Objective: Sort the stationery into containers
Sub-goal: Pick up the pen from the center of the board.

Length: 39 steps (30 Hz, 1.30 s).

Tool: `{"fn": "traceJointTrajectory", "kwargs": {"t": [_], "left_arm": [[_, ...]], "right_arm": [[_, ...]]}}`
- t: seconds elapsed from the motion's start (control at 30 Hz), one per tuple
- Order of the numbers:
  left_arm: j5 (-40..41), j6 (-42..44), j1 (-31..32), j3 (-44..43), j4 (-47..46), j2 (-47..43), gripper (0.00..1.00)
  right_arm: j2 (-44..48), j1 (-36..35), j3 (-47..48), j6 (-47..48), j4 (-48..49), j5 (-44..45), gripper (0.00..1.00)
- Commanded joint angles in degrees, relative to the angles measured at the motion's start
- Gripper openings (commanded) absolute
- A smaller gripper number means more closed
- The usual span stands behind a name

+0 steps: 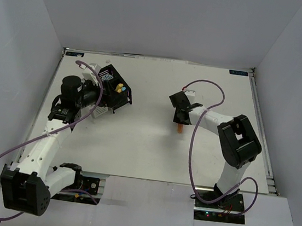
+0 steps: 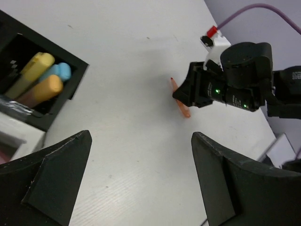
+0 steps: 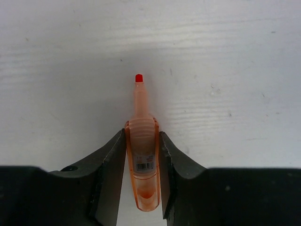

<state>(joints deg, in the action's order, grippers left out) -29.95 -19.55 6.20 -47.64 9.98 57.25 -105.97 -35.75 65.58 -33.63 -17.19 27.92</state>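
Observation:
An orange highlighter [image 3: 142,155] lies flat on the white table with its cap off and its red tip pointing away from the wrist. My right gripper [image 3: 141,134] is shut on its barrel, a finger pressed to each side. From above, the highlighter [image 1: 179,129] pokes out below the right gripper [image 1: 180,119] at mid-table. My left gripper [image 2: 141,135] is open and holds nothing, hovering next to the black container [image 2: 66,94]. That compartment holds a yellow [image 2: 33,68], a blue [image 2: 61,71] and an orange highlighter [image 2: 44,89]. The container cluster [image 1: 124,101] stands at the far left.
A white compartment [image 2: 14,132] adjoins the black one. Purple cables [image 1: 193,151] loop over both arms. White walls close in the table on the left, back and right. The right arm [image 2: 244,80] shows in the left wrist view.

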Motion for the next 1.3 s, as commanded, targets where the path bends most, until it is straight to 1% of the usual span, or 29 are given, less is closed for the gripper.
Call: {"fn": "traceJointTrajectory", "kwargs": {"t": [0.0, 0.1, 0.13, 0.2, 0.23, 0.27, 0.33, 0.37, 0.4, 0.47, 0.53, 0.67, 0.73, 0.77, 0.8, 0.83, 0.9, 0.93, 0.97, 1.03, 1.13, 1.27], "left_arm": [[-11.0, -2.86, 2.15, 0.79, -3.73, 1.02, 0.98], [-12.4, -3.38, 4.87, 1.23, -4.79, 1.28, 0.98], [-12.84, -4.87, 5.31, 1.49, -5.14, 1.28, 0.98], [-13.81, -6.81, 6.81, 2.11, -5.85, 1.19, 0.98], [-13.81, -8.12, 7.51, 2.72, -6.02, 1.11, 0.98], [-12.51, -8.57, 9.34, 3.07, -6.63, 0.5, 0.98], [-9.87, -9.01, 11.55, 3.95, -7.34, -0.21, 0.98], [-7.51, -9.62, 13.38, 4.39, -8.56, -0.82, 0.98], [-6.79, -10.24, 14.01, 4.74, -9.35, -1.0, 0.98], [-5.56, -12.69, 14.98, 5.27, -10.76, -1.0, 0.98], [-3.54, -13.75, 15.86, 5.62, -12.08, -1.09, 0.98], [2.87, -16.65, 21.3, 9.22, -18.32, -1.71, 0.98], [9.45, -17.62, 24.2, 10.02, -19.64, -1.18, 0.98], [12.26, -17.54, 27.69, 10.46, -20.43, -0.83, 0.98], [17.51, -16.93, 29.56, 10.46, -20.96, 0.22, 0.98], [19.91, -16.49, 33.14, 10.46, -21.66, 1.01, 0.98], [24.83, -14.91, 36.59, 9.06, -21.76, 2.85, 0.98], [30.08, -14.47, 38.17, 8.53, -21.84, 4.69, 0.98], [33.18, -14.2, 40.89, 7.92, -21.84, 5.58, 0.98], [37.57, -13.24, 43.44, 5.98, -22.19, 8.21, 0.98], [41.54, -11.66, 45.47, 3.96, -23.68, 10.33, 0.98], [44.45, -10.33, 46.1, 2.37, -25.27, 13.58, 0.98]], "right_arm": [[6.21, -0.2, -3.96, 4.34, 3.56, -0.58, 0.25], [11.56, -1.16, -7.29, 6.81, 8.21, -1.64, 0.25], [15.15, -1.6, -8.53, 8.13, 12.14, -1.9, 0.25], [19.2, -2.57, -12.64, 9.62, 16.9, -3.91, 0.24], [23.23, -2.92, -14.15, 11.11, 20.15, -4.62, 0.23], [25.1, -3.71, -15.56, 11.82, 25.66, -5.41, 0.22], [30.37, -4.59, -19.6, 14.54, 30.96, -8.84, 0.2], [31.78, -5.29, -20.92, 15.69, 36.3, -10.33, 0.2], [34.4, -5.47, -22.24, 17.18, 39.22, -15.04, 0.2], [36.53, -5.82, -25.5, 18.24, 44.93, -17.54, 0.19], [38.55, -5.83, -26.38, 18.16, 46.28, -19.04, 0.19], [41.19, -6.18, -28.22, 17.11, 50.75, -21.5, 0.19], [42.16, -6.26, -28.32, 16.23, 52.08, -21.51, 0.2], [42.08, -6.26, -27.36, 16.05, 51.56, -21.25, 0.2], [42.25, -6.35, -27.09, 15.79, 51.03, -21.07, 0.2], [42.51, -6.7, -27.0, 15.61, 51.12, -20.28, 0.2], [43.13, -6.79, -27.17, 14.56, 51.9, -19.84, 0.2], [43.31, -7.05, -27.17, 14.47, 52.08, -19.66, 0.2], [43.57, -7.14, -27.17, 14.38, 52.34, -19.4, 0.2], [43.83, -7.49, -27.09, 14.2, 52.17, -19.13, 0.2], [44.18, -7.76, -27.17, 14.03, 52.08, -18.69, 0.2], [44.71, -7.93, -27.35, 13.59, 52.08, -19.13, 0.2]]}}
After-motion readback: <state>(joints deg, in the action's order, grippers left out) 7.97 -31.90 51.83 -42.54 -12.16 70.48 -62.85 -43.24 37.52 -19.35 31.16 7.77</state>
